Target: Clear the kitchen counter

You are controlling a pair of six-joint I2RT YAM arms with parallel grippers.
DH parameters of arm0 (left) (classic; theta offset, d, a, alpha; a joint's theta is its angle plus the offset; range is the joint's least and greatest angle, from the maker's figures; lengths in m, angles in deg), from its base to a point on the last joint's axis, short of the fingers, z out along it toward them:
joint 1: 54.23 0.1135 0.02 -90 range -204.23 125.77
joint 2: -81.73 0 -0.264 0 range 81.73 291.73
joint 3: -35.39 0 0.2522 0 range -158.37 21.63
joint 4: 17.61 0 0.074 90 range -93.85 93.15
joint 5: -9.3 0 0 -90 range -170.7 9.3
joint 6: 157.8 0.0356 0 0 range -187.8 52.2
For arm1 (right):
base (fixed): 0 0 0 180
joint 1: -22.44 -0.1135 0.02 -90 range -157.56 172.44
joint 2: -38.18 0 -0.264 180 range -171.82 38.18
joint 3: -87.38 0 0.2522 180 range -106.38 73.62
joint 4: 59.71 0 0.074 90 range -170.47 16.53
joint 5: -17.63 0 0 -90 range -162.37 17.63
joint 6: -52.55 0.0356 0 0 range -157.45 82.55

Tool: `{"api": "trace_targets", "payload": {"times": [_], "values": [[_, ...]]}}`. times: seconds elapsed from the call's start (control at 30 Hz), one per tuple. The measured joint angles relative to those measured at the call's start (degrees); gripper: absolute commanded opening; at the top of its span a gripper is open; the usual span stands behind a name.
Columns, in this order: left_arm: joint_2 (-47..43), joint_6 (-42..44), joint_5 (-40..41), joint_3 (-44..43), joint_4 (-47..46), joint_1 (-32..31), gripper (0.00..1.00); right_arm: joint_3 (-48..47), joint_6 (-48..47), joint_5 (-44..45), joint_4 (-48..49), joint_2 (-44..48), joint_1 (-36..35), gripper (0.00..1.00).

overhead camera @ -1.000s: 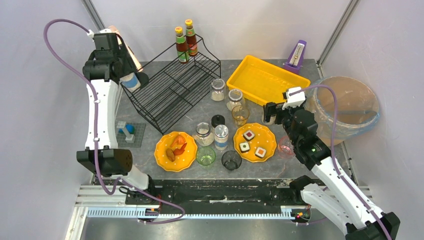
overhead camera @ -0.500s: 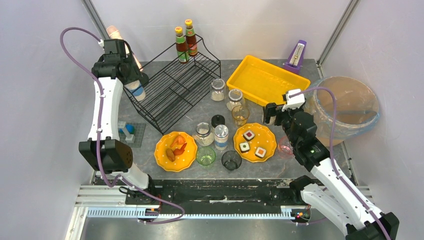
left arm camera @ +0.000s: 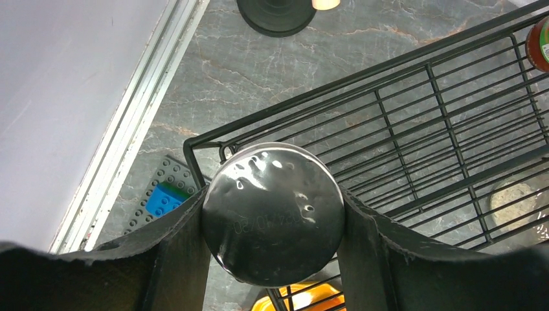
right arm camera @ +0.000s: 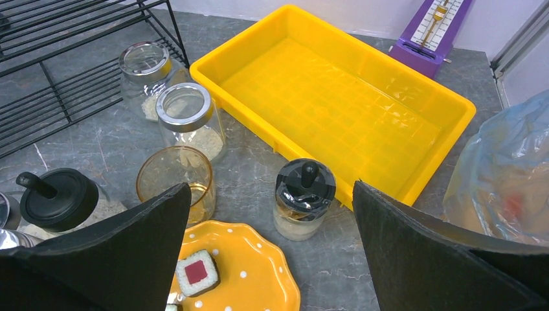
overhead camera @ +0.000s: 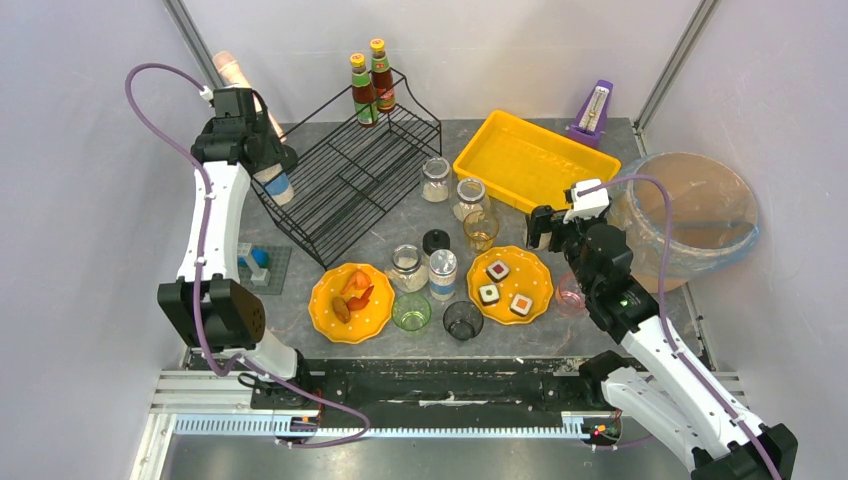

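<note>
Grey stone-look desk (left arm camera: 272,68), position? (K.)

Fills the middle of the top view, ahead of both arm bases. Black wire rack (overhead camera: 345,180) stands at its 11 o'clock, yellow tray (overhead camera: 520,160) at 1 o'clock. (M.)

Left jaws? (K.)

Clamped on a can (left arm camera: 272,214). Its shiny round base faces the wrist camera, one finger pressed to each side. From above, the can lies at the rack's 9 o'clock corner. Whether it touches the wire, cannot tell. (M.)

Right jaws? (K.)

Spread wide, nothing between them, hovering over the desk toward 3 o'clock. Below them a black-capped shaker (right arm camera: 304,197) stands just beside the tray's near wall. An amber glass (right arm camera: 175,178) is at the shaker's 9 o'clock. An orange dotted plate (right arm camera: 259,285) at 7 o'clock carries a red-centred sushi piece (right arm camera: 196,272). (M.)
</note>
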Motion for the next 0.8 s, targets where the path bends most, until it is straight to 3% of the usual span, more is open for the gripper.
{"api": "trace_targets", "payload": {"times": [0.17,0.27,0.63,0.8], "values": [[-1.0,-0.4,0.0,1.2,-0.9,0.0,0.86,0.0,0.0,0.3,0.0,0.0,0.0,0.98],[-1.4,-0.9,0.1,1.2,-0.7,0.0,0.99,0.0,0.0,0.3,0.0,0.2,0.0,0.98],[-5.6,-1.2,-0.5,1.2,0.9,0.2,1.0,0.0,-0.4,1.7,0.0,0.5,0.0,0.98],[-9.4,-0.2,-3.5,1.2,0.2,-3.5,1.0,0.0,-0.4,1.7,0.0,0.4,0.0,0.98]]}}
